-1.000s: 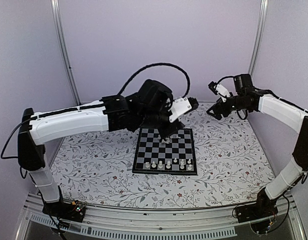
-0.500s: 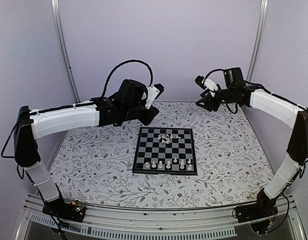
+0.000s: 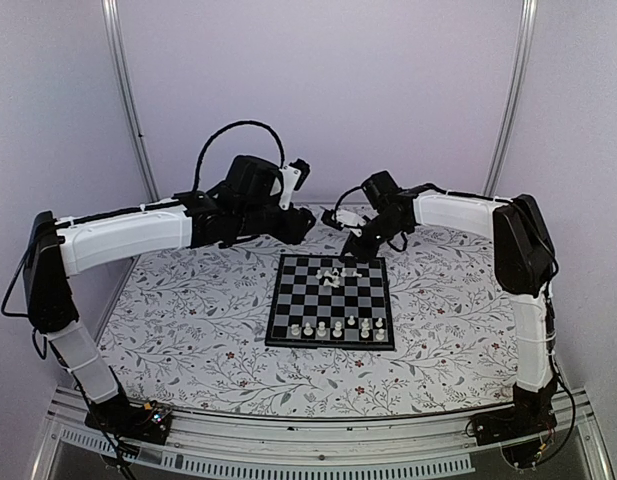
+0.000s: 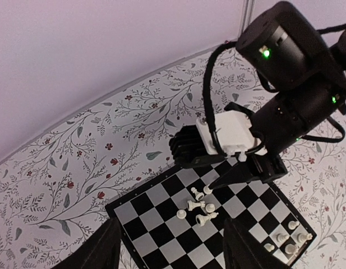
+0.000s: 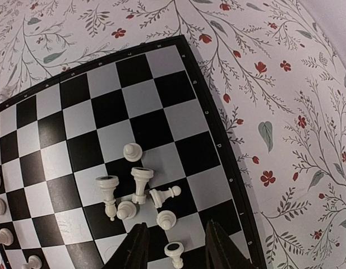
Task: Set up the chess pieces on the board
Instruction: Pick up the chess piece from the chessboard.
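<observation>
The board (image 3: 333, 300) lies mid-table. A row of white chess pieces (image 3: 333, 326) stands along its near edge. A loose cluster of pieces (image 3: 338, 273) sits on its far squares, some upright and some tipped over (image 5: 140, 185). My right gripper (image 5: 173, 249) hangs low over this cluster, jaws partly apart. One fallen piece (image 5: 174, 253) lies between its fingertips, with a gap on each side. My left gripper (image 4: 173, 246) is open and empty, held high behind the board's far left corner, looking down on the cluster (image 4: 202, 204) and the right gripper (image 4: 240, 174).
The floral table surface (image 3: 188, 310) surrounds the board on all sides. Purple walls with metal posts (image 3: 128, 100) close off the back. The left arm (image 3: 138, 235) spans the back left and the right arm (image 3: 458, 215) reaches across the back right.
The left gripper moved from above the board's far squares and pulled back left, leaving the cluster. The right arm swung in from the back right to above the cluster, its jaws narrowing.
</observation>
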### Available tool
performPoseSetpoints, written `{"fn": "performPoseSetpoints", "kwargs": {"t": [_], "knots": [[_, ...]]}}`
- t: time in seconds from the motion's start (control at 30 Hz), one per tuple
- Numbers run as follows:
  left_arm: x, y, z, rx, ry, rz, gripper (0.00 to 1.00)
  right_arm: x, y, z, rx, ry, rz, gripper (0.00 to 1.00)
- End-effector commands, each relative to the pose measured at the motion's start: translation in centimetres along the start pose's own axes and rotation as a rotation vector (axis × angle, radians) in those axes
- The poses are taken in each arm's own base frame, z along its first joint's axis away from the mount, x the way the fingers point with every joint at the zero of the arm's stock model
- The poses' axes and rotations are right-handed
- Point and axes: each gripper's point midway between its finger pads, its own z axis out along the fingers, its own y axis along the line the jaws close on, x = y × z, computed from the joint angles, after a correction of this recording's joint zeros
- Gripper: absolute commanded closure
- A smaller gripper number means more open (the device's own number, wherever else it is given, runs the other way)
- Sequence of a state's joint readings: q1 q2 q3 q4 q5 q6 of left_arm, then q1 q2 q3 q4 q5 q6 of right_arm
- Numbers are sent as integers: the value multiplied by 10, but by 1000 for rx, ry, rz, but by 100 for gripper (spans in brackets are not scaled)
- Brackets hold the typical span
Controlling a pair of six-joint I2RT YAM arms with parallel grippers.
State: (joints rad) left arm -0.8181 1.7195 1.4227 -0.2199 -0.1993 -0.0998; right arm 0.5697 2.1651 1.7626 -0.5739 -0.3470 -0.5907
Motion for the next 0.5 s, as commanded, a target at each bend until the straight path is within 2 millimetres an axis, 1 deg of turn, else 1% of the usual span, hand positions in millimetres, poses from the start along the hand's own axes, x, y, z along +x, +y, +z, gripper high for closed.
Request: {"fn": "performPoseSetpoints", "kwargs": {"t": [0.0, 0.1, 0.33, 0.4, 0.47], "knots": [[-17, 19, -11, 28, -50, -144, 36, 11, 4, 17, -49, 63, 39, 63], [-16, 20, -9, 44, -43, -159, 36, 16, 9, 28, -74, 75, 44, 62], [-16, 18, -8, 57, -38, -154, 37, 23, 14, 41, -92, 103, 58, 62], [-15, 17, -8, 58, -35, -153, 37, 25, 14, 43, -92, 108, 62, 65], [-14, 17, -7, 58, -32, -151, 37, 26, 13, 43, -87, 110, 64, 71]]}}
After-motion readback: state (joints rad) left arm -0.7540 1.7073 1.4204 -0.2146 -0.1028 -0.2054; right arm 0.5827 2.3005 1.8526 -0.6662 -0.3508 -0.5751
